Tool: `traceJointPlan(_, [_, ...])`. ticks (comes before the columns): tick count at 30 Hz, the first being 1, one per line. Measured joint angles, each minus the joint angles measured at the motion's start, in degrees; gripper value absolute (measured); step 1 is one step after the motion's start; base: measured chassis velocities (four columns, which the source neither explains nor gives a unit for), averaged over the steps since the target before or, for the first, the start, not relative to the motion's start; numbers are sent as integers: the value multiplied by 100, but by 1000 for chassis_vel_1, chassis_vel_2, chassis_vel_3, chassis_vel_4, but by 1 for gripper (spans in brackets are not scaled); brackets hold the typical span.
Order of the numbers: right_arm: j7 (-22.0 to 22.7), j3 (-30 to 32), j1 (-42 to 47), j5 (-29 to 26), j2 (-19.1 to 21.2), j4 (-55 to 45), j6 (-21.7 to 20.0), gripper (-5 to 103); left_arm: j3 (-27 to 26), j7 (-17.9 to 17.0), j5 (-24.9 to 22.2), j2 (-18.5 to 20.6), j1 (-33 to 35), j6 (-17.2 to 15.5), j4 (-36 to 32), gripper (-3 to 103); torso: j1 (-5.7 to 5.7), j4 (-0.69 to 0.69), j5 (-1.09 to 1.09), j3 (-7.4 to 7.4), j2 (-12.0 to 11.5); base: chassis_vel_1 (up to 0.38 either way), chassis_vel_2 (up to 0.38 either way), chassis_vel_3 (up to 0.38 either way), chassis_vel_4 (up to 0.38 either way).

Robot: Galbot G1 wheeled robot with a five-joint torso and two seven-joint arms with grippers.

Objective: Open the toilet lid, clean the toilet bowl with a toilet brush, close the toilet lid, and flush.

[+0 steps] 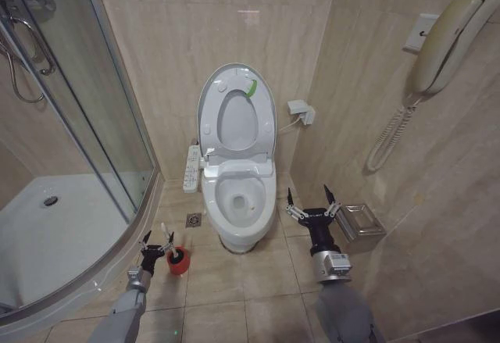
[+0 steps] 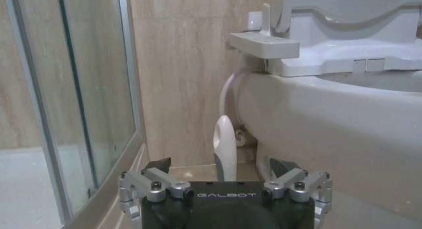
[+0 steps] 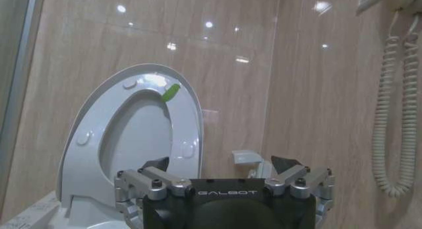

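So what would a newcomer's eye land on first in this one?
The toilet lid standing raised against the back wall, with the toilet bowl open below it. Then the left gripper, open around the toilet brush in its red holder on the floor left of the bowl; the right gripper hovers open on the bowl's right.

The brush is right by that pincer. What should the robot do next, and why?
Probably shut the left pincer on the brush handle. The lid already stands up, and the handle sits between the open fingers, not yet gripped.
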State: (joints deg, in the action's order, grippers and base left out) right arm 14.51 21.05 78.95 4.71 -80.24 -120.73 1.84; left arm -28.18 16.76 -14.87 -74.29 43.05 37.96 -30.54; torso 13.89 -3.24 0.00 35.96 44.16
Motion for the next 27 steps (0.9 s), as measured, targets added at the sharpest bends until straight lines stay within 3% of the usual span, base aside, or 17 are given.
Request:
traceJointPlan(25, [0,0,0,0,0,0,0,100,-10,43,-16,7,77,1,-64,99,0,0,0,0,0,-6,6,8,-9])
traceJointPlan(27, [0,0,0,0,0,0,0,100,-11,43,-17,8,82,1,-64,96,0,0,0,0,0,0,0,0,0])
